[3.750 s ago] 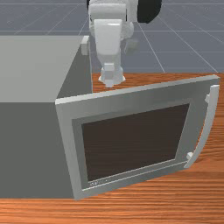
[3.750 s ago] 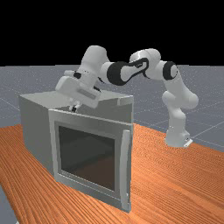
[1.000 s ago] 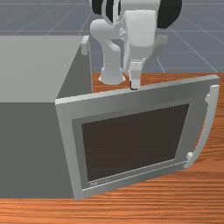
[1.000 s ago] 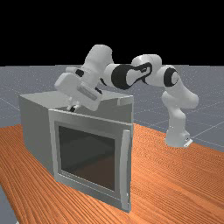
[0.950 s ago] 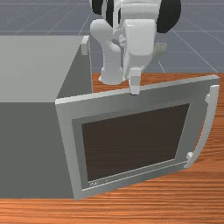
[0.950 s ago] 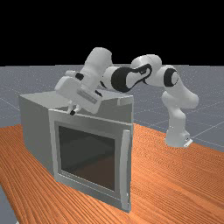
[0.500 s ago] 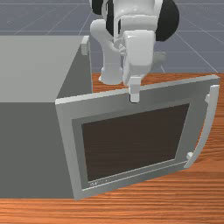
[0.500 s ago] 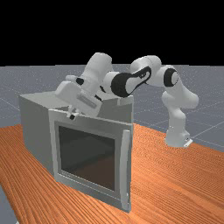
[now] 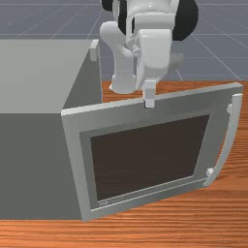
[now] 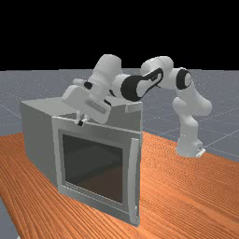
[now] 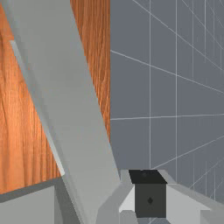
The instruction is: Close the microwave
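Gripper shifts slightly at the top edge; door wide open

The gripper (image 9: pixel 149 103) has risen slightly and drawn back towards the arm's base, after dipping past the top edge (image 9: pixel 193 92) of the microwave door (image 9: pixel 72 145). It now overlaps that edge, apparently just on the door's outer side. The door itself hasn't swung, and its handle (image 9: pixel 230 140), at the free side, is untouched. So I judge the closing still ahead, with the gripper nearly placed to start it. I cannot tell whether it is released or clenched, or whether it touches the door.

The microwave body (image 9: pixel 43 77) sits at the door's hinge side. Behind the door, bare worktop (image 10: pixel 186 186) leaves room for the swing. The arm (image 10: pixel 135 87) reaches over the door, so the hand could catch or slip off the top edge; a lower push nearer the handle would probably give better leverage.
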Controlling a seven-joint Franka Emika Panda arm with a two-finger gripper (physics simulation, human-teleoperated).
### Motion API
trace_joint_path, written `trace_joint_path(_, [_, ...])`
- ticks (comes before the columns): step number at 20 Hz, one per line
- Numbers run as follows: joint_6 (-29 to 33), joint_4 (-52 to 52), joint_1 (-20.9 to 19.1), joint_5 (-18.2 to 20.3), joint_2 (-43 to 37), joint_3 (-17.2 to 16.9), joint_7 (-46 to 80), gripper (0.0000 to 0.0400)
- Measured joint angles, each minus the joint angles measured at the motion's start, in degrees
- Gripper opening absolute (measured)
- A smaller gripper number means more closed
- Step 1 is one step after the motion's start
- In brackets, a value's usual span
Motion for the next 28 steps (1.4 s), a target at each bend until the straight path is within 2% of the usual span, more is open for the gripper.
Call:
trace_joint_path(2, [2.3,-1.4,0.0,-0.2,-0.5,-0.1,0.1,0.0000])
trace_joint_path(3, [5.0,-5.1,0.1,-0.4,-2.5,-0.1,0.2,0.0000])
trace_joint_path(4, [9.6,-9.9,-1.1,0.3,-4.8,1.4,-2.8,0.0000])
trace_joint_path(8, [14.0,-18.3,-1.5,0.1,-10.1,1.7,-3.5,0.0000])
trace_joint_path(13, [17.9,-28.4,-0.1,-1.8,-17.4,0.0,-0.2,0.0000])
trace_joint_path(16, [22.5,-33.5,0.4,-2.7,-20.6,-0.6,0.8,0.0000])
trace_joint_path(19, [19.8,-31.1,0.4,-2.6,-21.9,-0.5,0.5,0.0000])
trace_joint_path(21, [11.5,-25.7,0.7,-2.9,-22.0,-0.7,1.8,0.0000])
trace_joint_path(23, [8.5,-16.5,1.0,-2.9,-16.8,-1.1,2.3,0.0000])
trace_joint_path(24, [1.9,-6.3,-0.1,-1.1,-11.2,0.3,-1.0,0.0000])
trace_joint_path(25, [-1.9,3.1,-0.1,-0.9,-5.7,0.3,-1.4,0.0000])
trace_joint_path(26, [3.1,-2.6,-0.2,-1.1,-7.8,0.2,-1.1,0.0000])
trace_joint_path(27, [-1.7,8.9,-0.2,-0.9,-1.2,0.3,-1.5,0.0000])
trace_joint_path(28, [-1.8,8.8,-0.3,-0.9,-1.0,0.3,-1.5,0.0000])
